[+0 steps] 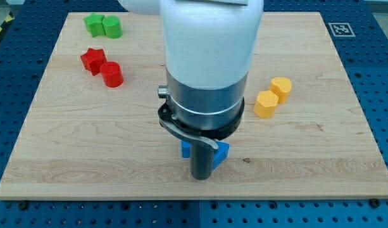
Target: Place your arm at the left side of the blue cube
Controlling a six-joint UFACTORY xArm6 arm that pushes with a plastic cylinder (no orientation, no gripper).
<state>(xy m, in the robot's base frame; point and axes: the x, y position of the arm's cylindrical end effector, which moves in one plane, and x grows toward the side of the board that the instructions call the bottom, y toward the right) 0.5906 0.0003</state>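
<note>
The blue cube [187,150] sits near the middle bottom of the wooden board [307,158], mostly hidden behind my arm; only a small blue part shows at the rod's left. A second blue block [222,152] shows at the rod's right. My tip [201,178] rests on the board just below and between the two blue pieces, touching or nearly touching them.
A green star [93,25] and green cylinder [111,26] lie at the view's top left. A red star [92,61] and red cylinder [112,74] lie below them. Two yellow blocks [273,96] lie at the right. The arm's large body [206,69] hides the board's centre.
</note>
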